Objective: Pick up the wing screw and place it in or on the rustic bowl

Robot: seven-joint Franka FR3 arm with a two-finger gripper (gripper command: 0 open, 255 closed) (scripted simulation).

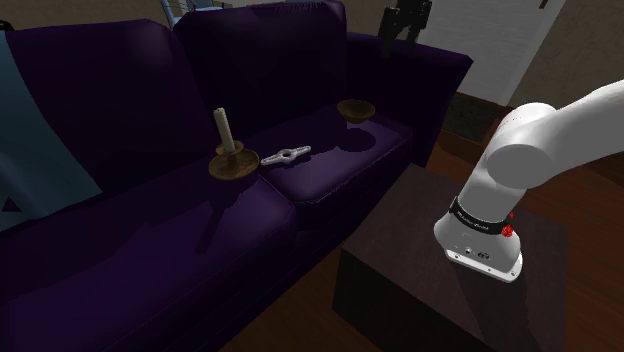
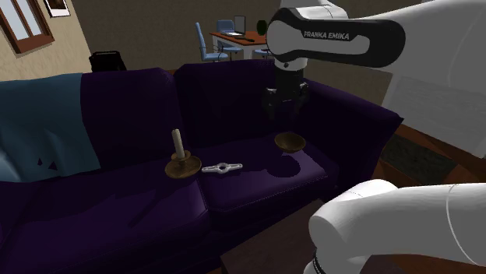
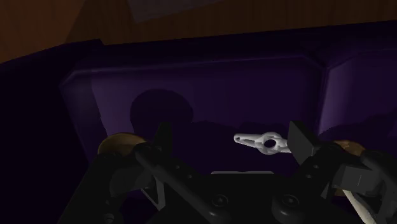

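Pale wing screw (image 1: pixel 286 155) flat on sofa cushion (image 1: pixel 330 170), brown rustic bowl (image 1: pixel 356 108) upright, same cushion, w/ gap between

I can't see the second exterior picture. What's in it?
A white robot arm holds its black jaws open above a dark purple sofa. On the seat lie a small white wing screw, a brown bowl below the jaws, and a candle in a brown holder.
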